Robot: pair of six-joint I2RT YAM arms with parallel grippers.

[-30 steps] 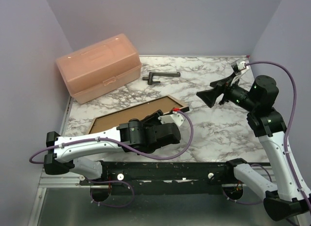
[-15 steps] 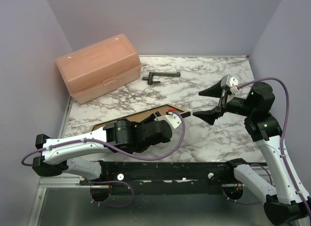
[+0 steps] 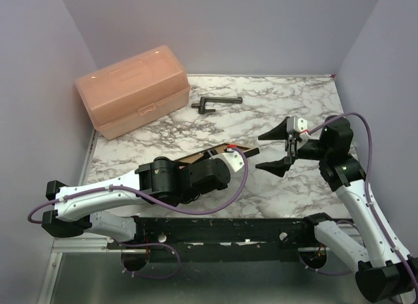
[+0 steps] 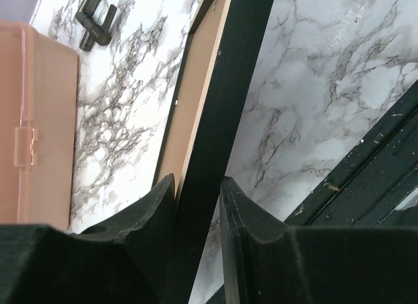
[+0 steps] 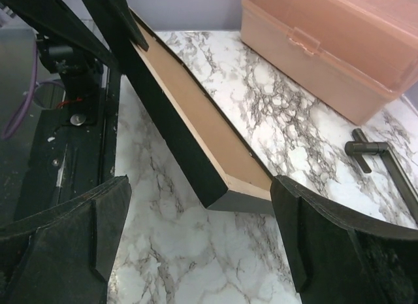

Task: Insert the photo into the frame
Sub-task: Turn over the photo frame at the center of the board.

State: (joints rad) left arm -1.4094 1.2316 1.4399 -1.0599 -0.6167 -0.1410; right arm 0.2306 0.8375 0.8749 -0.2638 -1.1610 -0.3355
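Tan-and-black wood, the frame [image 3: 243, 148] slants from eight o'clock toward the marble table's [image 3: 294, 186] middle in the overhead view, with the right gripper [image 3: 259, 151] gaping at its three-o'clock end. On the left wrist view, the left gripper [image 4: 196, 186] is pinched on the frame's black edge. On the right wrist view, wide-spread fingers [image 5: 104, 219] flank the frame's raised corner near the picture's middle and hold nothing.

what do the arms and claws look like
The left arm and right arm have white links with chunky black joints. A purple cable loops along each. The left claw and right claw each have two broad, wedge-shaped black fingers, with a small white block bearing a red mark behind them.
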